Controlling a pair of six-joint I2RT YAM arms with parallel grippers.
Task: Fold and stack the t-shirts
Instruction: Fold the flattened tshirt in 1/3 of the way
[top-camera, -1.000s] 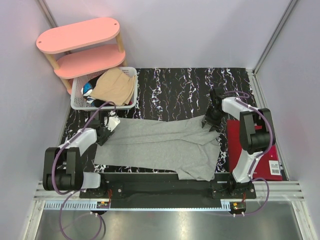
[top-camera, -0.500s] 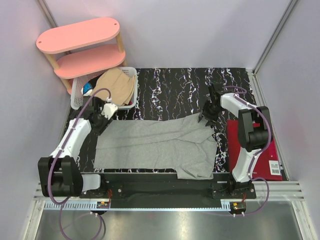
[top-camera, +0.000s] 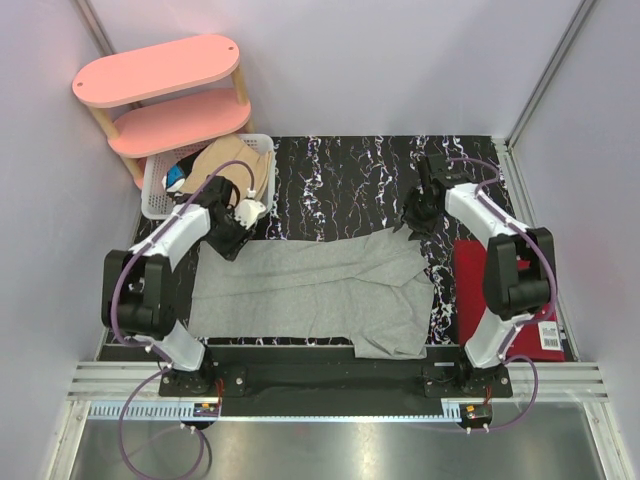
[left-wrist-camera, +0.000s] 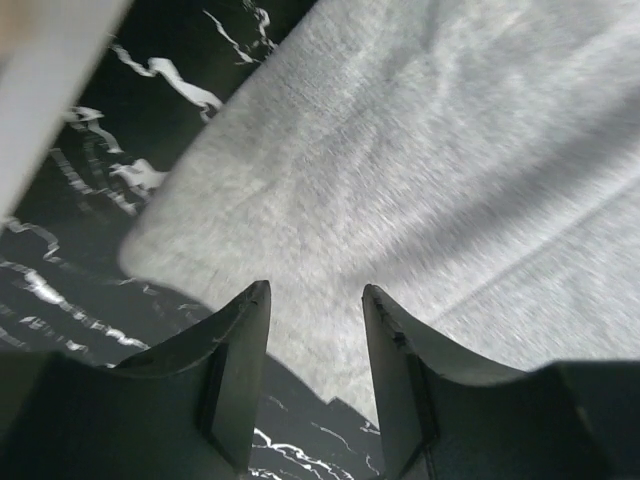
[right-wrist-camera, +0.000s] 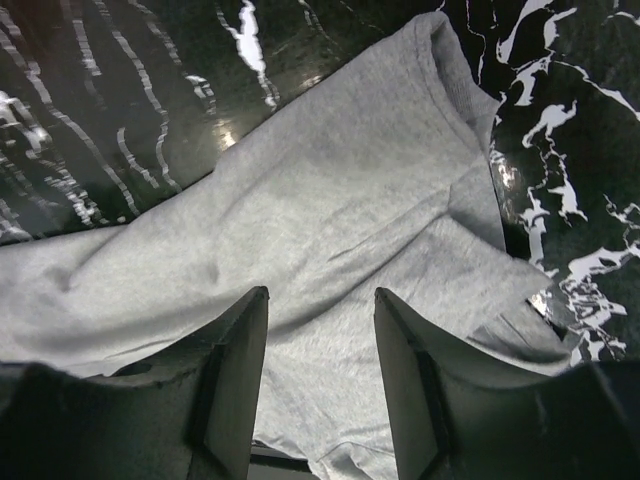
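Observation:
A light heather grey t-shirt (top-camera: 320, 290) lies spread flat across the black marble table (top-camera: 340, 175), one sleeve folded in at its right side. My left gripper (top-camera: 232, 242) hovers over the shirt's far left corner (left-wrist-camera: 200, 230), open with nothing between its fingers (left-wrist-camera: 245, 370). Over the far right corner my right gripper (top-camera: 412, 224) is also open and empty, the grey fabric (right-wrist-camera: 330, 200) lying loose beneath its fingers (right-wrist-camera: 400, 370). A tan-beige t-shirt (top-camera: 228, 155) is heaped in the white basket (top-camera: 155, 210), on top of dark and blue clothes (top-camera: 178, 178).
A pink two-tier shelf (top-camera: 160, 90) stands at the far left, behind the basket. A red flat object (top-camera: 500, 300) with a barcode label lies on the table's right side, next to the right arm. Purple walls close in the table.
The left arm swung from the shirt's left edge up and to the right, to its far left corner. The right gripper rose a little toward the far side. The shirt has barely shifted.

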